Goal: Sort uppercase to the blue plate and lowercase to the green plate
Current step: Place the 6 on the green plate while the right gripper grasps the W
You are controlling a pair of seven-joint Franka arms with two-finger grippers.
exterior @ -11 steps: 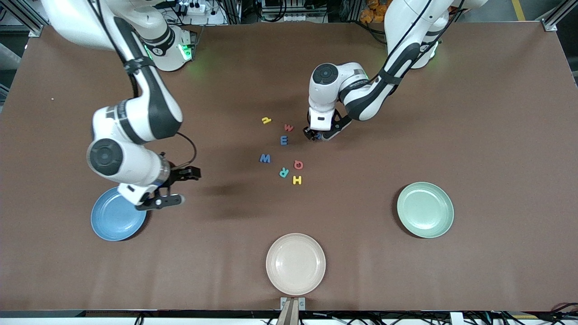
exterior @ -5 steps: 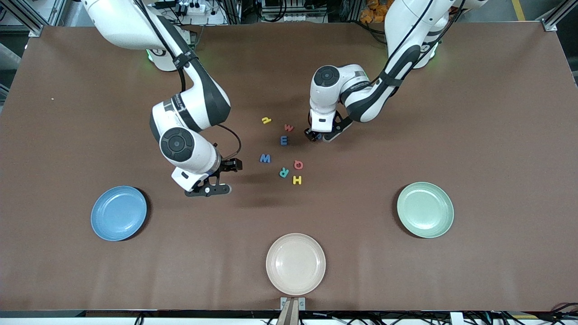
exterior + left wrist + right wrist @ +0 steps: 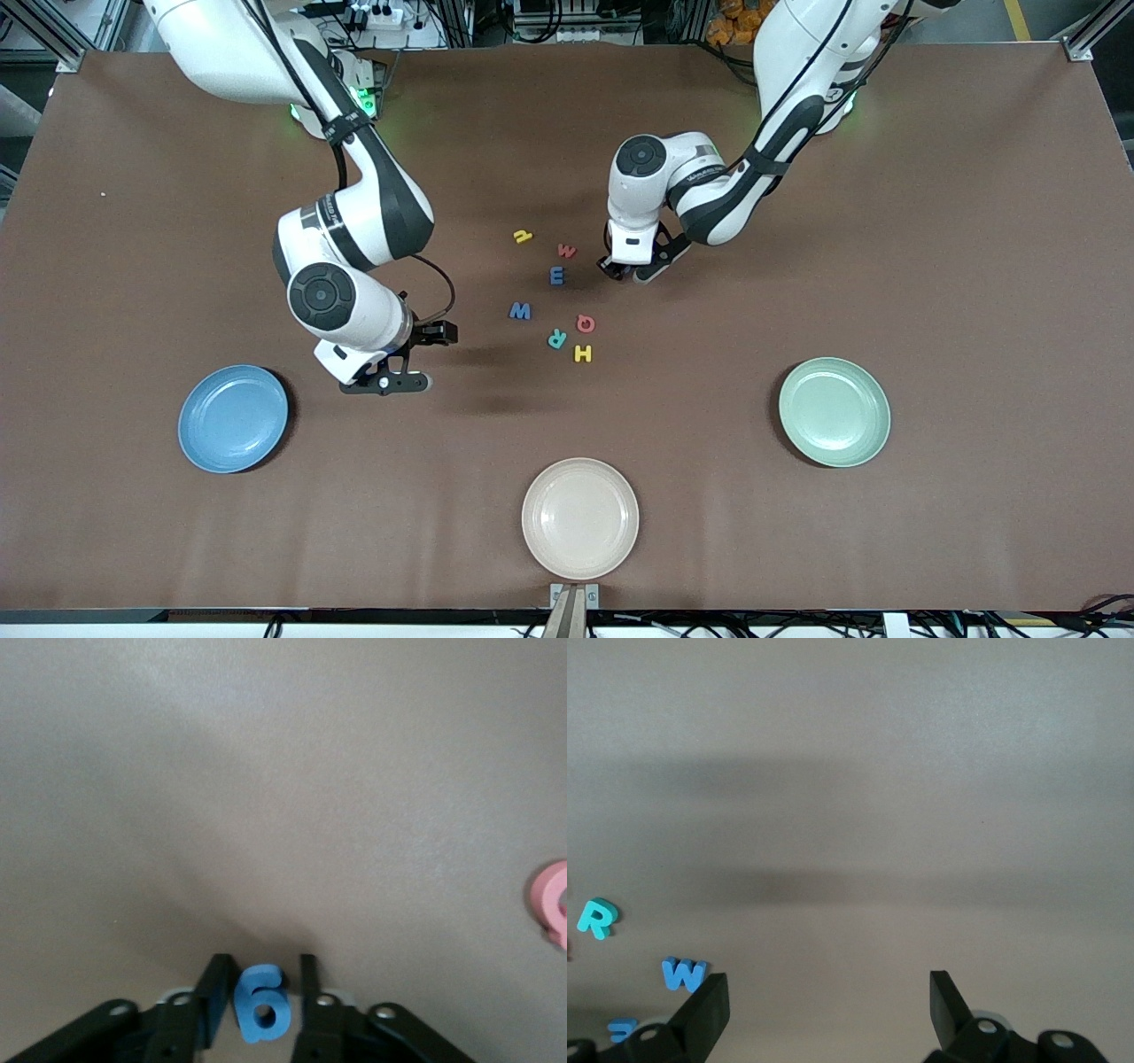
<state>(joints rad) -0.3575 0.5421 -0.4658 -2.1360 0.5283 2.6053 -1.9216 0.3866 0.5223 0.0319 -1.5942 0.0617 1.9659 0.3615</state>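
With left gripper [image 3: 259, 992] pinching blue g [image 3: 262, 1015] mid-frame beside red w [image 3: 567, 251], right gripper [image 3: 400, 356] gaping wide above bare table lower left: risks dropping the tiny letter before green plate [image 3: 834, 411] if pinch sits off-centre.

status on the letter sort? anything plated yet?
Nothing plated: blue plate and green plate hold no letters. In hand: left tool is on the table with its fingers around the blue g. Right tool hangs open over bare table. Seven letters, W among them, wait in the middle.
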